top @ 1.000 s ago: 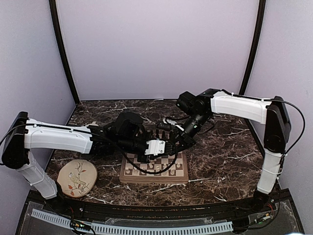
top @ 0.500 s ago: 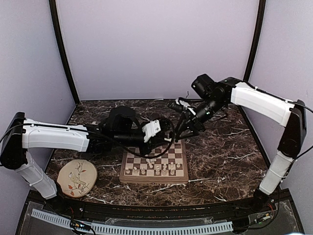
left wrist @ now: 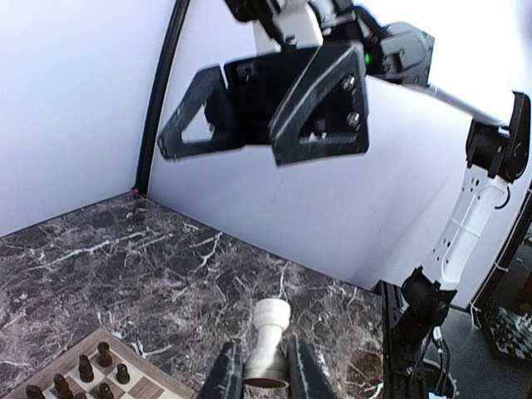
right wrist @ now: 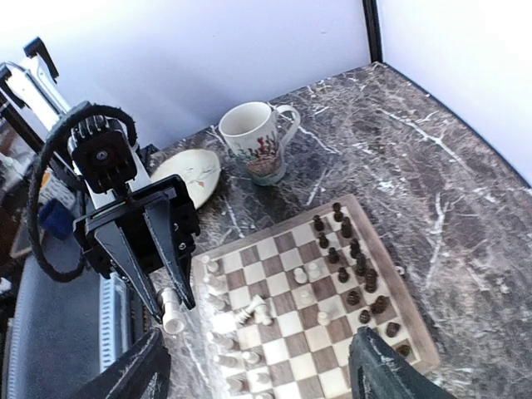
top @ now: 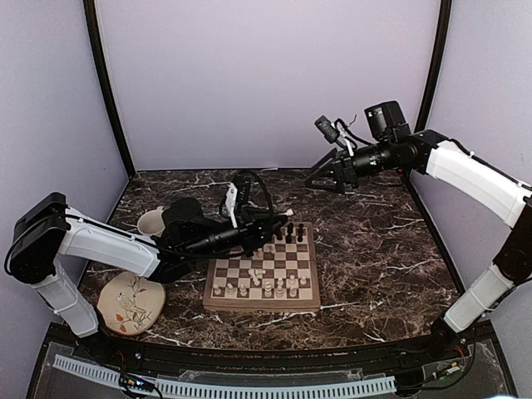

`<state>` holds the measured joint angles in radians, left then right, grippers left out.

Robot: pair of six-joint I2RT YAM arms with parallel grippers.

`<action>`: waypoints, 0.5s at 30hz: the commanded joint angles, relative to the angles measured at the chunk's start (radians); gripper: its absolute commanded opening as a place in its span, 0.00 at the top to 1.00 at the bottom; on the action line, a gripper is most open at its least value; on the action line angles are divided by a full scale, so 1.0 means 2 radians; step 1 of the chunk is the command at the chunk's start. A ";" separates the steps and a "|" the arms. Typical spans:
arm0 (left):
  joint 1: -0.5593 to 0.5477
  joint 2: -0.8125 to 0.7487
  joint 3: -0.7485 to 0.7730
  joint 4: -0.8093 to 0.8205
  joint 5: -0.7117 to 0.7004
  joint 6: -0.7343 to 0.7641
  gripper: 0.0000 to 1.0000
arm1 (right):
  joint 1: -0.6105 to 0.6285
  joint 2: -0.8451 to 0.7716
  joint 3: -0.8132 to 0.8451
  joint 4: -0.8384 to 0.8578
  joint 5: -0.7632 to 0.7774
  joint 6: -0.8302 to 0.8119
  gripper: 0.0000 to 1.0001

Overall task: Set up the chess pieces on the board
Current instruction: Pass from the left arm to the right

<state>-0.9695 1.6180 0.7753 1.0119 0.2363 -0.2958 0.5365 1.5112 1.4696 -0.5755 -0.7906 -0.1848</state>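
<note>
Left claw [left wrist: 268, 376]: clamped on one cream piece [left wrist: 271, 331], a turned, waisted figure with a flared top. It is gripped near its base and held aloft near the board, presumably for handing over.
Board [top: 262, 305]: square, wooden, dark and cream checks, tan border; lies mid-bench.
Dark pieces [right wrist: 342, 274]: ranked along one side.
Cream pieces [top: 268, 288]: along the opposite side, a few toppled mid-board.
Right claw [right wrist: 259, 374]: jaws wide apart, empty, raised well clear, likely to take the piece from the left claw.
Periphery: glazed mug [right wrist: 258, 141]; round bird-patterned plate [top: 131, 301]; veined dark marble bench [top: 374, 249].
</note>
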 commanded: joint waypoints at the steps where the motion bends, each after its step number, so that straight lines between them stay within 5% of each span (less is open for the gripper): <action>1: -0.001 -0.015 -0.021 0.104 -0.040 -0.030 0.88 | 0.007 0.025 -0.020 0.059 -0.083 0.114 0.29; 15: -0.001 -0.018 -0.029 0.113 -0.042 -0.032 0.88 | 0.053 0.055 -0.043 0.139 -0.130 0.201 0.42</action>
<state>-0.9695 1.6176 0.7357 1.1812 0.1596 -0.3481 0.6151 1.5826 1.3788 -0.3561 -1.0256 0.1722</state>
